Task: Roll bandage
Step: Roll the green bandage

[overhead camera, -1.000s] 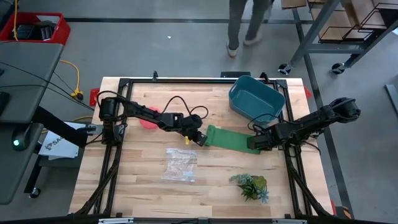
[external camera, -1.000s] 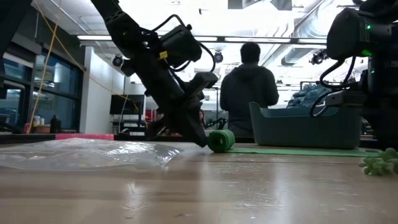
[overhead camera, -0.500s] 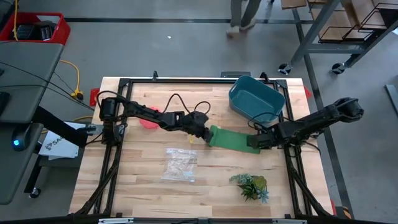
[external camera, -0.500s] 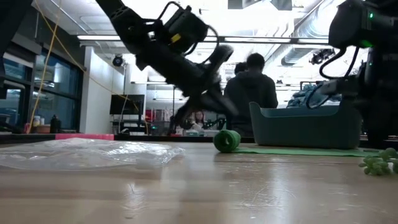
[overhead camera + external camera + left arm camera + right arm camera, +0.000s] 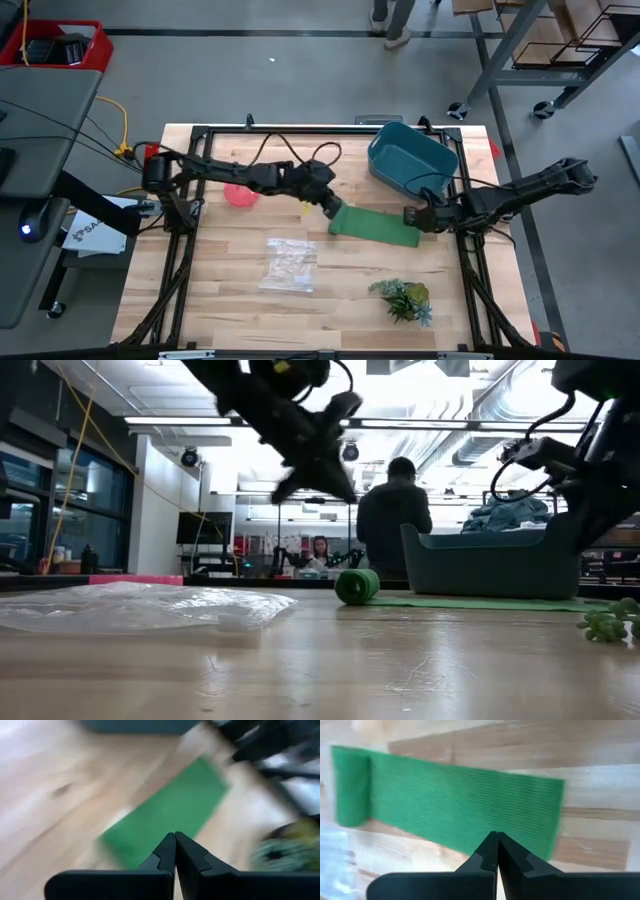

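Lifted left claw (image 5: 335,485) hovers above bandage (image 5: 356,586).

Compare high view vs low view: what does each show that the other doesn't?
Only the high view: the flat unrolled stretch of the green fabric bandage from above, and the shut right gripper at its free end. Only the low view: the bandage's rolled end as a short cylinder, and the shut left gripper lifted clear above it. Both: the teal plastic tub, clear plastic bag and leafy green sprig.

Two dark jointed arms, looping black cables
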